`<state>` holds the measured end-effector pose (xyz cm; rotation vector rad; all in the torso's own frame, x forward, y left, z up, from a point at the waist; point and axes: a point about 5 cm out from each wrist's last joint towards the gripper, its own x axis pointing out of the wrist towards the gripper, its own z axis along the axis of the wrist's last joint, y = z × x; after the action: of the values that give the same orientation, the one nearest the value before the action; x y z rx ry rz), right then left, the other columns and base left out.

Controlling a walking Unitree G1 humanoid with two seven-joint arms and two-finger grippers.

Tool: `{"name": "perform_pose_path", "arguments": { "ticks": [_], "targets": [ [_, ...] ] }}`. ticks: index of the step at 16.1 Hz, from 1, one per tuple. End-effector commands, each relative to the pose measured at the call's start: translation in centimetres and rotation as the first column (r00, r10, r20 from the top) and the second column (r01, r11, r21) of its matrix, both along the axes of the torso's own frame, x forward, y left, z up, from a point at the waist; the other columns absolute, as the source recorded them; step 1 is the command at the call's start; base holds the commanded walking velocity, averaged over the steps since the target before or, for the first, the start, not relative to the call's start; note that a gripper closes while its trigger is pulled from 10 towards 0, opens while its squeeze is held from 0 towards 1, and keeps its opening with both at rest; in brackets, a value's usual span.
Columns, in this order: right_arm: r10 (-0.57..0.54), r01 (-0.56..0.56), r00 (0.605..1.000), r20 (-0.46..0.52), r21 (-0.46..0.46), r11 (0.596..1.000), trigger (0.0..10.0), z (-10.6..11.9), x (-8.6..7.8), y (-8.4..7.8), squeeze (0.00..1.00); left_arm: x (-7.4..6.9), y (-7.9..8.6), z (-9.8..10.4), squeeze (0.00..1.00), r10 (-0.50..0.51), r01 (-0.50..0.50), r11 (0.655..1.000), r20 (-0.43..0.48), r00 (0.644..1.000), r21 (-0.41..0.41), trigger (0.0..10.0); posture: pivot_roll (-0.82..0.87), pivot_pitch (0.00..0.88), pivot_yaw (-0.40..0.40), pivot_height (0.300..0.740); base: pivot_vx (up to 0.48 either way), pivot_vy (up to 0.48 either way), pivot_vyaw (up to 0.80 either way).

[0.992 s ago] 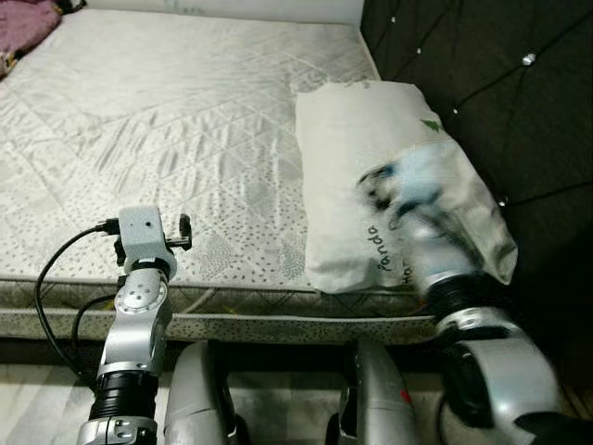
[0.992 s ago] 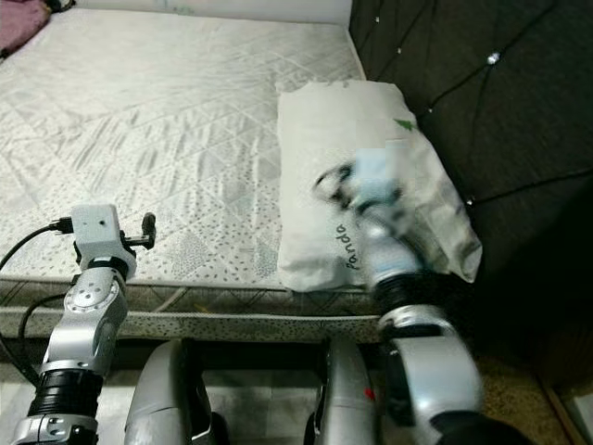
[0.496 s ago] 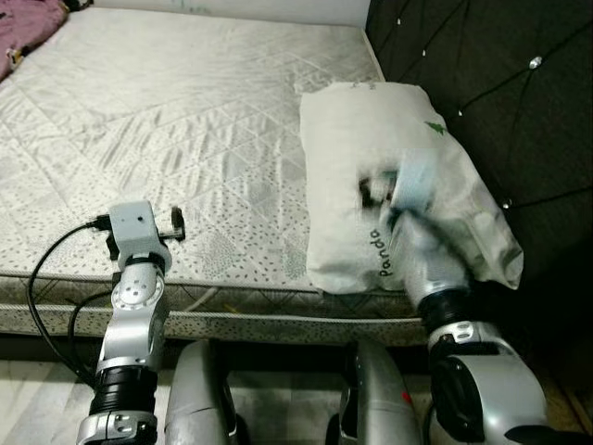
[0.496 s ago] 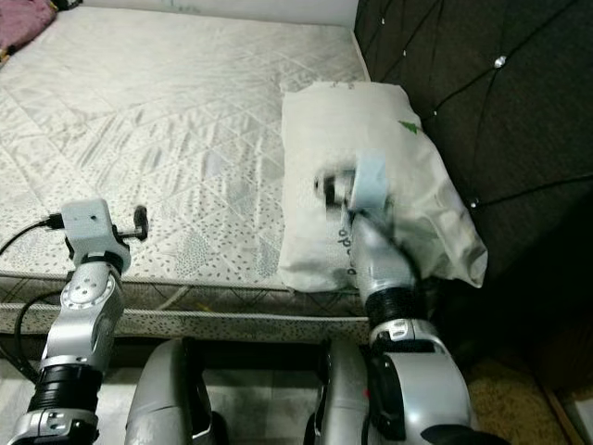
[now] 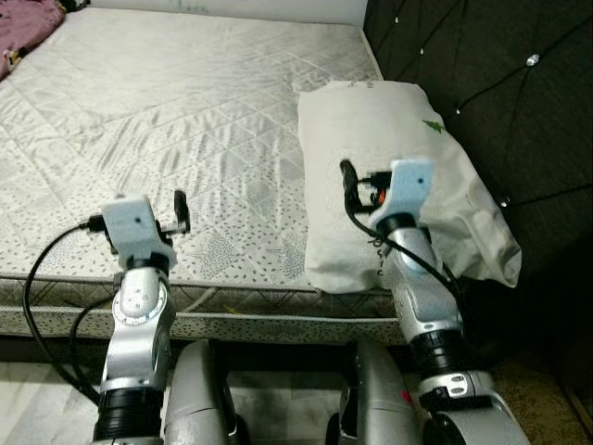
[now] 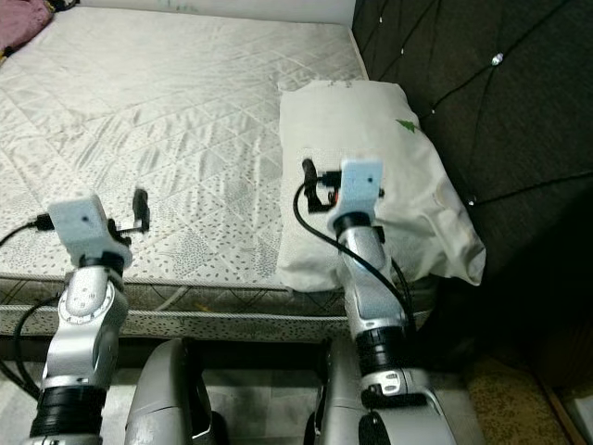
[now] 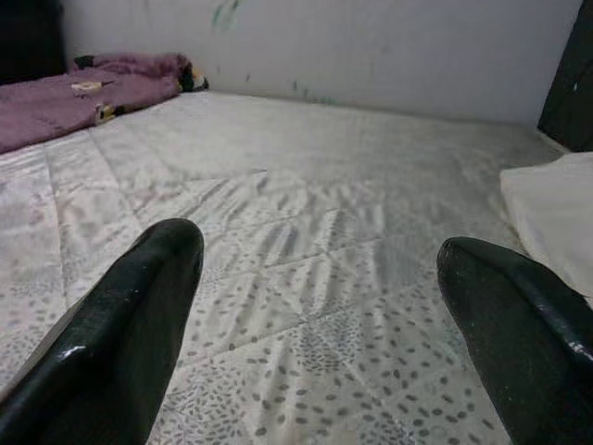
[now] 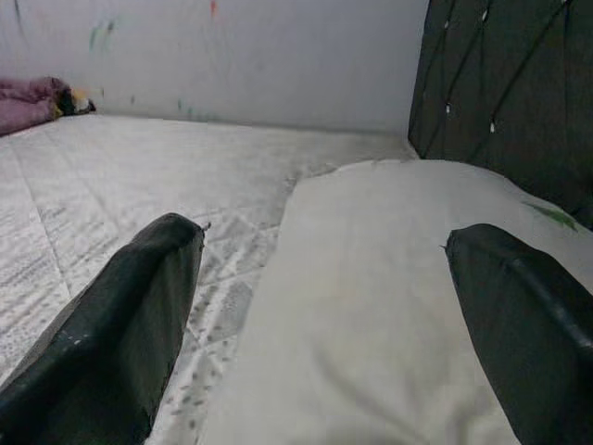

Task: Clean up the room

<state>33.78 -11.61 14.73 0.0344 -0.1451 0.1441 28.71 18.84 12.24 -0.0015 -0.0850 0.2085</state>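
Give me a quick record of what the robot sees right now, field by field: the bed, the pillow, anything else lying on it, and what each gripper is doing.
bed: bare white quilted mattress, dark tufted headboard on the robot's right
pillow: white pillow with green print, lying on the mattress against the headboard
other item: purple cloth at the far corner
left gripper: open, over the near mattress edge
right gripper: open, above the pillow

You face a bare quilted mattress (image 5: pixel 185 120), pale grey with a diamond stitch pattern, filling the left and centre of the frame. A white pillow (image 5: pixel 389 139) lies on its right edge against a dark tufted headboard (image 5: pixel 482 83). A purple blanket (image 5: pixel 23 23) sits upper left.
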Motion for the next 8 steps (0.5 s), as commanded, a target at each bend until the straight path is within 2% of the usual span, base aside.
{"name": "perform_pose_path", "arguments": {
  "ticks": [1,8],
  "targets": [
    [0.009,-0.009,0.999,0.042,0.009,1.000,10.0,1.12,0.04,0.20,0.00,-0.13,-0.02,0.46,0.00,0.003,-0.003,1.000,0.013,1.000,0.006,10.0,-0.03,0.000,-0.031,0.584,0.000,0.000,0.00],
    [0.052,-0.051,0.997,0.048,-0.019,0.999,10.0,1.69,0.05,0.68,0.00,-0.41,0.03,0.25,0.00,0.017,-0.017,1.000,0.001,1.000,0.000,10.0,-0.04,0.000,-0.050,0.678,0.000,0.000,0.00]
  ]
}}
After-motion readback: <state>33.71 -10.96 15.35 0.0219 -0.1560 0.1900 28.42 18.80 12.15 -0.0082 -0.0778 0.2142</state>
